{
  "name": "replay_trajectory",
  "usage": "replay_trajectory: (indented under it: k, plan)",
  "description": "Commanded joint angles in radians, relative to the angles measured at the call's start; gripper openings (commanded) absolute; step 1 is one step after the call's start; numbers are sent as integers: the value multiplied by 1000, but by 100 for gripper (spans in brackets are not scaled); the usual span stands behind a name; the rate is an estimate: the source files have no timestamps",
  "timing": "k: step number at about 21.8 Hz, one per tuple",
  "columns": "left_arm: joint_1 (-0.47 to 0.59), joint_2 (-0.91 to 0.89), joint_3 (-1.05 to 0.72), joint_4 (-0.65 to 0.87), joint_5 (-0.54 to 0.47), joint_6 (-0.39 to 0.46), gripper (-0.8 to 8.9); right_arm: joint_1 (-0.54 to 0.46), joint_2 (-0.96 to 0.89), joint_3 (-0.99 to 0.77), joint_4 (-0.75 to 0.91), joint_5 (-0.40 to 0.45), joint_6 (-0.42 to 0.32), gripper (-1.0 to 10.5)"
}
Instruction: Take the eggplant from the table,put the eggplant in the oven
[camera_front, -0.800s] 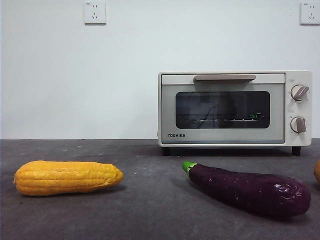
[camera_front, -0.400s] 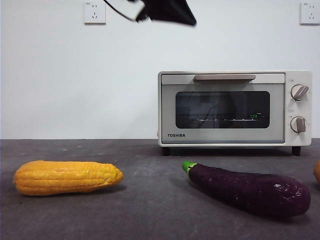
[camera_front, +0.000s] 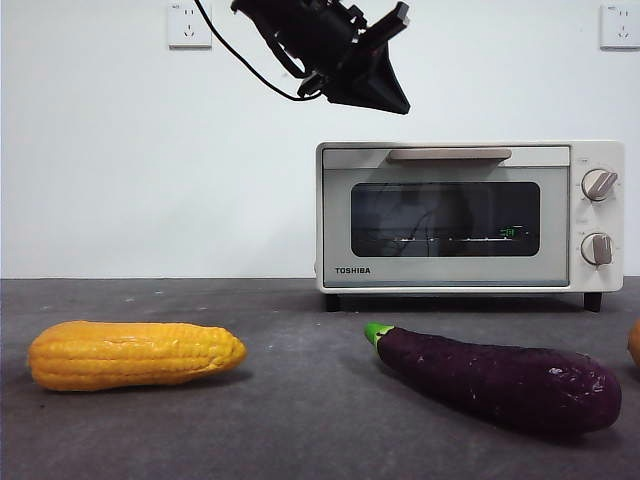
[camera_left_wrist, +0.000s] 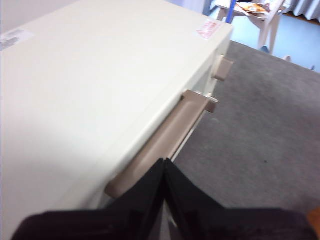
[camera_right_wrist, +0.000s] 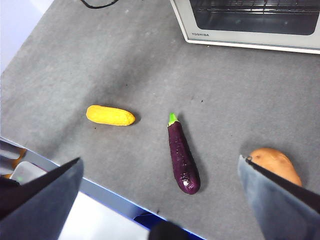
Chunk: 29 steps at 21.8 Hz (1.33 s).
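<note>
Nearest the front camera, the eggplant (camera_front: 500, 382) lies on its side on the table (camera_front: 300, 420), at about four o'clock in that view, its green stem tip pointing back and to the left. The corn cob (camera_front: 135, 354) lies at about eight o'clock, well apart from the eggplant. A sliver of an orange thing, probably the sweet potato (camera_right_wrist: 275, 164) that the right wrist view shows beside the eggplant, peeks in at the right edge.

Farther back stands the oven (camera_front: 470, 217), at about two o'clock, its glass door shut and the bar handle (camera_front: 449, 155) across the top of the door. Two wall sockets (camera_front: 190, 25) sit high on the white wall behind.

Above the oven's left end, at about twelve o'clock, the left gripper (camera_front: 385, 85) hangs in the air, tips pointing down toward the handle; in its own wrist view the two black jaws meet at a point just short of the handle, holding nothing. The right gripper (camera_right_wrist: 160, 175) waits high over the table, jaws spread wide and empty, with the eggplant between them far below.
</note>
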Motion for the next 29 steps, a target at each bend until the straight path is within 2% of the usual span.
replay_trajectory:
  k: [1,21,29]
  plan:
    - [-5,26,6,27,-8,19,-6,2,0,5,-14,4,-13,540]
    - [-20,90,6,135,-55,35,-6,2,0,5,-9,12,-12,540]
    - [-33,156,6,128,-88,35,-6,2,2,5,-5,18,-12,539]
